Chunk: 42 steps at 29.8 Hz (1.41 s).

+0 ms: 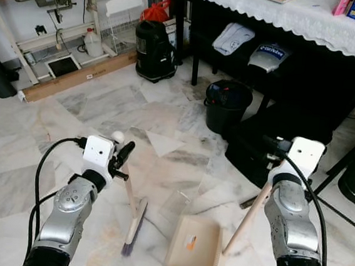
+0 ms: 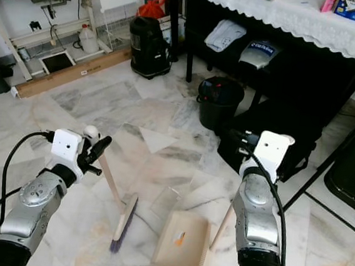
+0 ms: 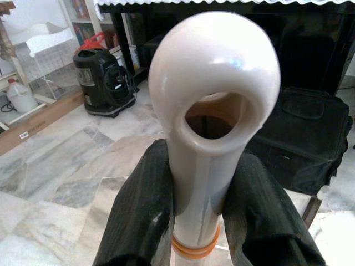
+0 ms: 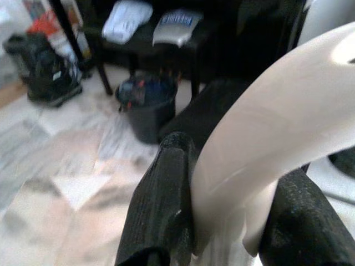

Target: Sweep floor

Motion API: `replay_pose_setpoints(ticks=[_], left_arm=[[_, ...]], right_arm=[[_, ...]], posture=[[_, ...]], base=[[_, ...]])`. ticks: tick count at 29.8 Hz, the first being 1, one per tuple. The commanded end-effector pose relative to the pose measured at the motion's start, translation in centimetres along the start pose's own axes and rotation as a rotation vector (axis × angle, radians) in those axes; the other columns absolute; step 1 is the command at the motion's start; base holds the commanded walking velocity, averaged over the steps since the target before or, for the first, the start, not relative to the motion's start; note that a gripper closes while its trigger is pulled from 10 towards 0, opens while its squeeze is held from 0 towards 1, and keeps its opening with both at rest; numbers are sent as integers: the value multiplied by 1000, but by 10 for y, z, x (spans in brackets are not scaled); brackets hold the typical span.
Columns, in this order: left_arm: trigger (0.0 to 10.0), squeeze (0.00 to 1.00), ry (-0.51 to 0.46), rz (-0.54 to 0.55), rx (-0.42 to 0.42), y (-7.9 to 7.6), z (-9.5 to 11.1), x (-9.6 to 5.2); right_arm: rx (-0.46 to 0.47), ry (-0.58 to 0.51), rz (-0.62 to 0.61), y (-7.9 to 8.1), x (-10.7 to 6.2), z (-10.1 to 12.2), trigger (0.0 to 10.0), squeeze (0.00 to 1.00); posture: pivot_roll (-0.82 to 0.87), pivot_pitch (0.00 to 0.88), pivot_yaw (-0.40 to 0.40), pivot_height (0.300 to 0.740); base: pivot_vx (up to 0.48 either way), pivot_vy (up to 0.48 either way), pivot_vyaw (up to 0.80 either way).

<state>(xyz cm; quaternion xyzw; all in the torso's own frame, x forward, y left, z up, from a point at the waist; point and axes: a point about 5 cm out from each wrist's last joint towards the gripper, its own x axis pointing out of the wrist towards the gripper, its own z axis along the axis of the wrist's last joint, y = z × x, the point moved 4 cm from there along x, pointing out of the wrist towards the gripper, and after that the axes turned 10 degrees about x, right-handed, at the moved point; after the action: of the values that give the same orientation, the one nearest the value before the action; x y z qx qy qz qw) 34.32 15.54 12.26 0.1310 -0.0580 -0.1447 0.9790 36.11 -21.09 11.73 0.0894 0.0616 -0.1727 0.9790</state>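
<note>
Gripping the broom [image 1: 133,217] handle tightly, the left gripper [image 1: 122,159] rests its bristles on the marble floor [image 1: 49,158] beside the dustpan [image 1: 195,248], whose handle the right gripper [image 4: 222,221] clamps; a hard stroke could skid the pan away.

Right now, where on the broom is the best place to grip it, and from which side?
Near the rounded top of the broom handle, from the robot's side, as the left gripper does: the handle leans up toward that arm while the bristle head rests on the floor beside the dustpan.
</note>
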Motion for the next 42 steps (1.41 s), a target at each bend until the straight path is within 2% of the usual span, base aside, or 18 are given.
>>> replay_pose_setpoints(ticks=[1,5,11,17,20,26,31,42], left_arm=[[10000,0,-26,5,13,4,8,4],[10000,0,-25,3,11,3,7,3],[10000,0,-24,4,11,3,7,3],[10000,0,-26,5,11,3,7,3],[10000,0,-25,5,12,3,7,3],[10000,0,-24,6,11,3,7,3],[10000,0,-22,4,10,2,6,3],[10000,0,-14,1,11,3,5,3]], right_arm=[[-1,27,28,6,-1,0,10000,0],[-12,67,45,7,0,-3,10000,0],[-11,37,52,7,0,5,10000,0],[-44,56,55,7,0,3,10000,0],[-112,62,90,9,0,4,10000,0],[-164,69,117,10,1,5,10000,0],[-159,88,146,15,-1,3,10000,0],[-80,150,188,23,-5,-2,10000,0]], posture=[[-47,70,65,740],[-47,68,64,740],[-47,68,64,740],[-47,69,65,740],[-49,69,65,740],[-49,70,63,740],[-50,72,63,740],[-49,71,62,740]], base=[[0,0,0],[0,0,0],[0,0,0],[0,0,0],[0,0,0],[0,0,0],[0,0,0],[0,0,0]])
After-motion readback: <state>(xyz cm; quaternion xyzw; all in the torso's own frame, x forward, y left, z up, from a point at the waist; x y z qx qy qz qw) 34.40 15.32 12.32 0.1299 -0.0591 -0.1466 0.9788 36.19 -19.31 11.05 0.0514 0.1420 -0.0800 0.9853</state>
